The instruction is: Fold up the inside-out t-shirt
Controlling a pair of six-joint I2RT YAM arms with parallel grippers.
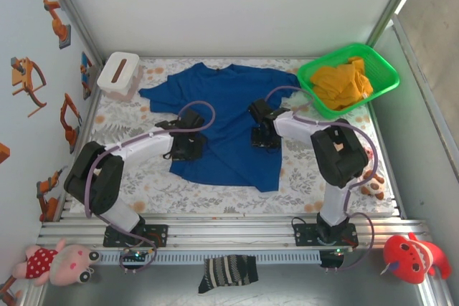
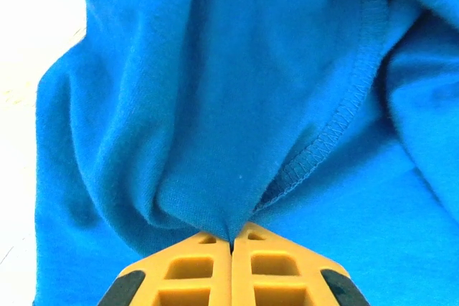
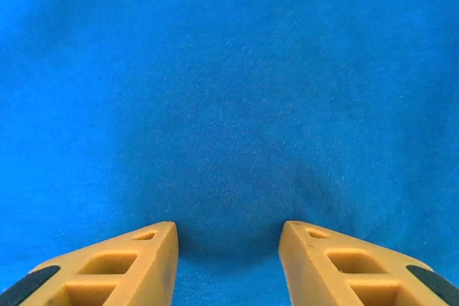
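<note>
Beside the green basket, on its left, the inside-out t-shirt is found spread across the floral table cover, with one sleeve reaching almost to the basket's rim. A yellow-orange garment is held inside the basket.

The right gripper is positioned over the shirt on the side nearer the basket. In the right wrist view, the right gripper is seen with its jaws standing apart and smooth blue cloth between and beyond them. Nothing is gripped, and contact with the cloth cannot be confirmed.

The left gripper is placed at the shirt's edge farther from the basket. In the left wrist view, the left gripper is seen clamped together on a gathered fold of the shirt, with a stitched hem running up from the pinch. Creases are drawn toward the fingertips.
</note>
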